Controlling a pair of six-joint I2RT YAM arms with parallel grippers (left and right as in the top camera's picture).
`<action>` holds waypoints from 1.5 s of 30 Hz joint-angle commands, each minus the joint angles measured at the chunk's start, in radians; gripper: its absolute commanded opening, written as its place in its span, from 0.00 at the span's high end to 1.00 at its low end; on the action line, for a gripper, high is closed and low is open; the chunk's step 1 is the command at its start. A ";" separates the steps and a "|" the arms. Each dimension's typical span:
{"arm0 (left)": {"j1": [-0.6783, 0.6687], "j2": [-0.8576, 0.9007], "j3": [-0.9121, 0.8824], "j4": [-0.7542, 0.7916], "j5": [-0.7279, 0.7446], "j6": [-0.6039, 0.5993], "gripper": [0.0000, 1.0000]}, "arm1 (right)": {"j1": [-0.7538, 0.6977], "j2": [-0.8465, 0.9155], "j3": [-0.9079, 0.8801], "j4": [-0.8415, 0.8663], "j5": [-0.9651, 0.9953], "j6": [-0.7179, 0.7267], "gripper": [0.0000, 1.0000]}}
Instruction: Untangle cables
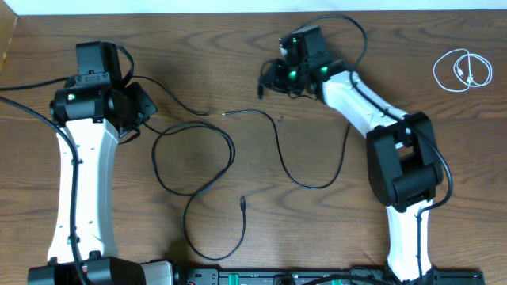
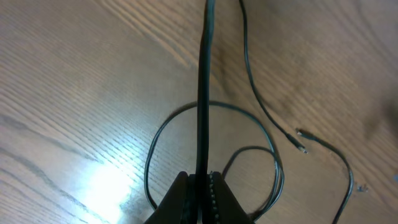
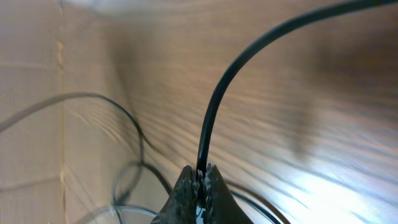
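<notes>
Left hand (image 2: 198, 186), nearest the left wrist camera: fingers pressed together on a thin black cable (image 2: 204, 93). It runs straight from the fingertips out of the top of that view. Beneath it, on the brown wood-grain worktop (image 2: 74, 93), a looped black cable (image 2: 150, 171) lies flat. Beyond the loop, two small plug ends (image 2: 300, 133) lie near each other, not joined.

Right hand (image 3: 200, 177), nearest the right wrist camera: fingers closed tight, pinching a second black cable (image 3: 214, 106). This cable rises from the fingertips and arcs away to the upper right. Blurred black strands lie on the worktop behind the hand; which cable they belong to cannot be told.

Overhead view, near edge to far edge:
- At the near middle lies a free plug end (image 1: 243, 204). Its cord curls toward the near edge, then back up into the large loop at centre-left.
- To the right of the loop, a long black cable (image 1: 317, 185) sags in a U between the two arms. One end lies at the centre of the worktop and the other side rises beside the right arm.
- Farther back, the left hand stands at the left and the right hand at the far centre, well apart.
- At the far right corner, a short white cord (image 1: 463, 70) lies coiled on its own, well apart from every black cable.
</notes>
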 commanded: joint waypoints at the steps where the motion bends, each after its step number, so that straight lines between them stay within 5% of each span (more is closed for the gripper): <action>1: 0.000 0.005 -0.023 0.014 -0.002 0.006 0.92 | 0.059 0.037 0.013 0.073 0.089 0.130 0.99; 8: 0.001 0.005 -0.023 0.013 -0.003 0.033 0.92 | 0.160 0.078 0.013 0.051 0.159 0.095 0.98; 12: 0.001 0.005 -0.023 0.016 -0.003 0.033 0.92 | 0.171 0.076 0.014 -0.014 0.062 -0.040 0.75; 18: 0.000 0.005 -0.023 0.017 -0.003 0.033 0.92 | 0.147 0.076 0.072 -0.287 0.015 -0.158 0.61; 24: 0.000 0.005 -0.023 0.021 -0.003 0.033 0.93 | 0.138 0.074 0.234 -0.480 0.192 -0.208 0.45; 45: 0.000 0.005 -0.023 0.020 -0.003 0.033 0.92 | 0.249 0.169 0.239 -0.407 0.516 -0.031 0.55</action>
